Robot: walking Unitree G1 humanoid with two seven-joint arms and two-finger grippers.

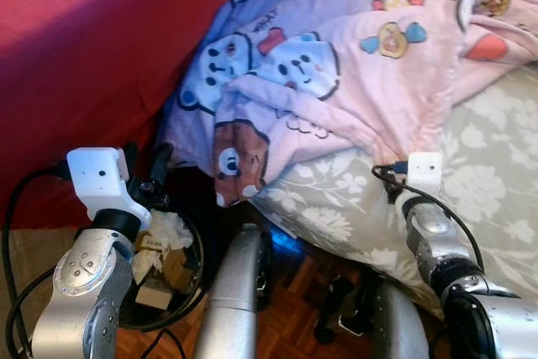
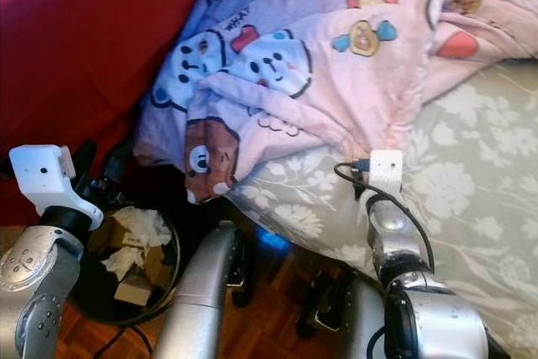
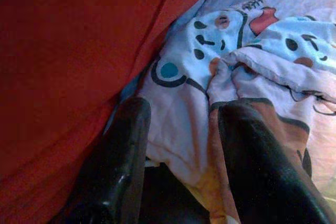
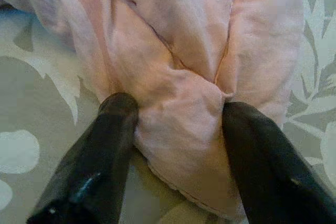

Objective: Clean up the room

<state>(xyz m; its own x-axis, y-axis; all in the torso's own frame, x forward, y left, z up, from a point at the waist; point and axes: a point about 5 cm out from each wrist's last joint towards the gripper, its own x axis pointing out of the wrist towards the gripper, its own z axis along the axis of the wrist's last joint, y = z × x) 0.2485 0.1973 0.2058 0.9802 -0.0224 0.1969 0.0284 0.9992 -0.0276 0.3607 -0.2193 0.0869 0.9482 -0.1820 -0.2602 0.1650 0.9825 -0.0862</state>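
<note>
Bed tidying barely begun. One pink quilted blanket printed with cartoon bears point(image 1: 336, 65), bunched across the grey floral mattress point(image 1: 487, 166), drooping over its near-left corner. Right gripper point(image 4: 178, 129) spread, straddling a pink fold near the blanket's lower edge, not yet pinched. Left gripper point(image 3: 178, 161) likewise parted, empty, beside the hanging corner and red cloth point(image 1: 92, 56). One black bin of crumpled paper point(image 1: 164, 262) below. Straightening still outstanding.
</note>
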